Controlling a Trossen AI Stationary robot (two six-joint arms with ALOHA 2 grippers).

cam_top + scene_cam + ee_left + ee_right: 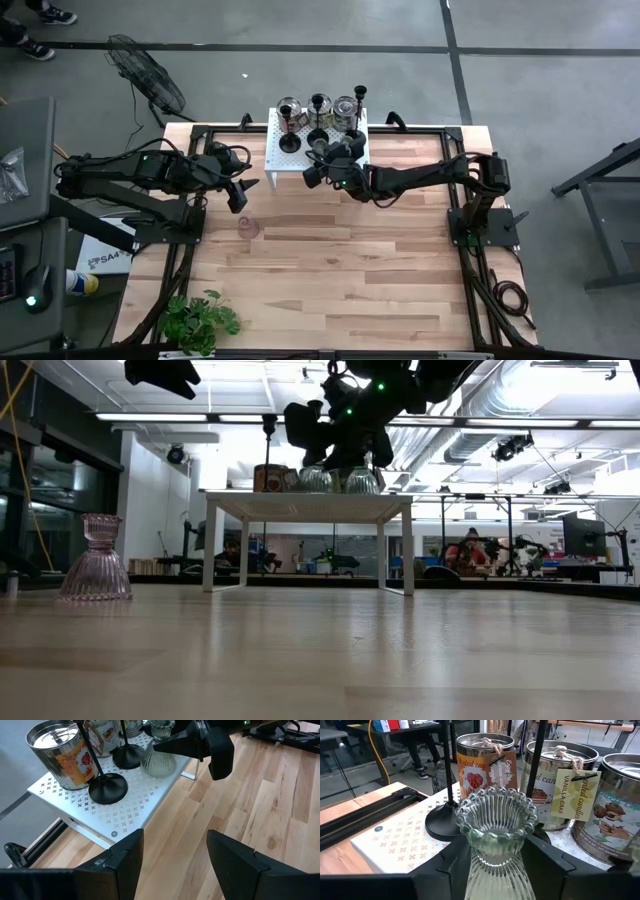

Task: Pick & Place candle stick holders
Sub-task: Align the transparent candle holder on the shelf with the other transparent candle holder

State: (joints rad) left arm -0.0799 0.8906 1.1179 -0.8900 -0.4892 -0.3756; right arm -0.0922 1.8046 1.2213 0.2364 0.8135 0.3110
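Observation:
A clear ribbed glass holder [496,827] stands upright on the white perforated stand [275,150], near its near edge; it also shows in the left wrist view [160,760]. My right gripper [496,870] is open, one finger on each side of the holder's flared lower body. Black stemmed holders [107,788] stand on the same stand by their round bases. A pink glass holder [247,227] stands on the table and also shows in the low view [93,565]. My left gripper [240,190] hangs open and empty above the table, left of the stand. My right gripper's fingers [550,862] come level from the table's near side and stand close on either side of the clear holder's lower body [497,880]. I cannot tell whether they touch it. The holder stands upright on the stand.
Metal candle tins with paper tags [480,762] stand along the stand's far side, right behind the clear holder. A second clear glass holder [315,480] stands beside it. A leafy green plant [200,320] sits at the table's near left corner. Bare wood lies between.

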